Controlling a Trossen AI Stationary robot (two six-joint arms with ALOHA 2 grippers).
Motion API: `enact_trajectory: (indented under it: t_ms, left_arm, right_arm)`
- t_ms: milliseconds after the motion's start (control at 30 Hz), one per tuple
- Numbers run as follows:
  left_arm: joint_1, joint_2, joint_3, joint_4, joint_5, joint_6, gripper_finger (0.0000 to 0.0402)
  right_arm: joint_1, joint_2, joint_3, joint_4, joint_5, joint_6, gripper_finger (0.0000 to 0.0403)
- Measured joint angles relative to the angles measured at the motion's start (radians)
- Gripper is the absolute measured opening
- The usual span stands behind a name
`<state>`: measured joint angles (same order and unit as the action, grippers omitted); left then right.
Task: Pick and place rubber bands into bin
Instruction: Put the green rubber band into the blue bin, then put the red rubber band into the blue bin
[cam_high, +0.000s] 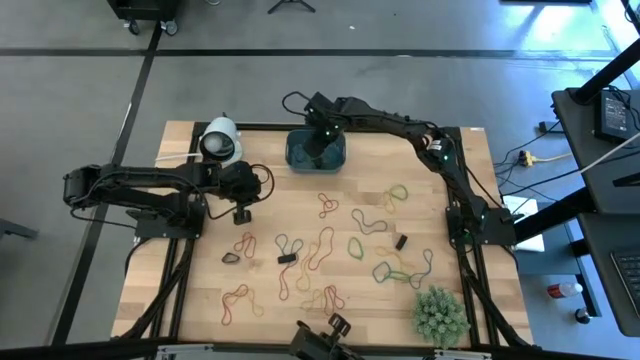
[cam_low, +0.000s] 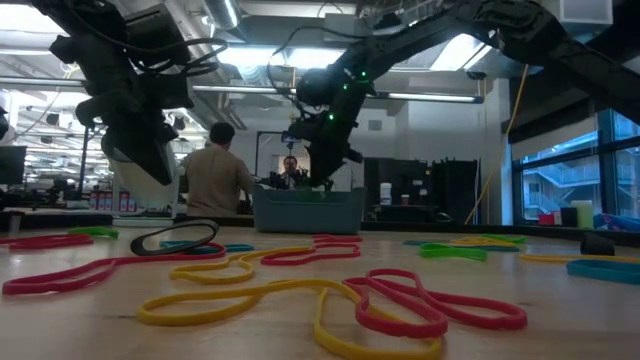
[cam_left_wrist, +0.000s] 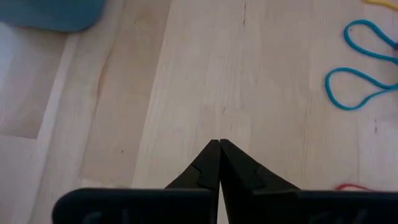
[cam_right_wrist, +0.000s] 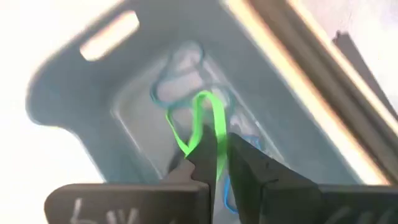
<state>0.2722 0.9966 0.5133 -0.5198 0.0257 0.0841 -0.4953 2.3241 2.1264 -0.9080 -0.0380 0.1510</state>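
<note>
Dangling from the right pincer (cam_right_wrist: 217, 163), green rubber band (cam_right_wrist: 200, 124) hangs over the bin (cam_right_wrist: 74, 106).

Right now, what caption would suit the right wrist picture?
Right gripper dangles a green rubber band over the teal bin.

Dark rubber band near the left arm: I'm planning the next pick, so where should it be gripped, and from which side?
Probably from straight above, pinching one long strand of the dark rubber band near its middle. Its loop lies open as an oval, so one finger can likely drop inside it and the other outside.
</note>
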Motion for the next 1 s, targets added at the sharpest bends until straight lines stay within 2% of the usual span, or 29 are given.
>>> enact_trajectory:
  t_ms: [367, 467, 600, 800, 900, 1000]
  left_arm:
    - [0.0, 0.0, 0.0, 0.004, 0.001, -0.021, 0.0002]
    - [0.0, 0.0, 0.0, 0.006, 0.0, -0.022, 0.0002]
    - [0.0, 0.0, 0.0, 0.034, -0.008, -0.025, 0.0002]
    - [-0.015, 0.0, 0.017, 0.068, -0.005, -0.109, 0.0001]
    - [-0.045, 0.001, 0.048, 0.035, -0.011, -0.138, 0.0002]
    - [-0.089, 0.001, 0.083, 0.003, -0.061, -0.192, 0.0002]
  right_arm:
    - [-0.013, 0.001, -0.018, -0.066, -0.002, -0.03, 0.0138]
    - [-0.015, -0.019, -0.018, -0.098, -0.007, -0.075, 0.0146]
    - [-0.015, -0.106, -0.018, -0.106, -0.008, -0.117, 0.0116]
    - [0.022, -0.279, -0.054, -0.146, -0.008, -0.181, 0.0019]
    - [0.055, -0.406, -0.18, -0.094, -0.009, -0.182, 0.0009]
    - [0.095, -0.557, -0.393, 0.016, 0.001, -0.149, 0.0011]
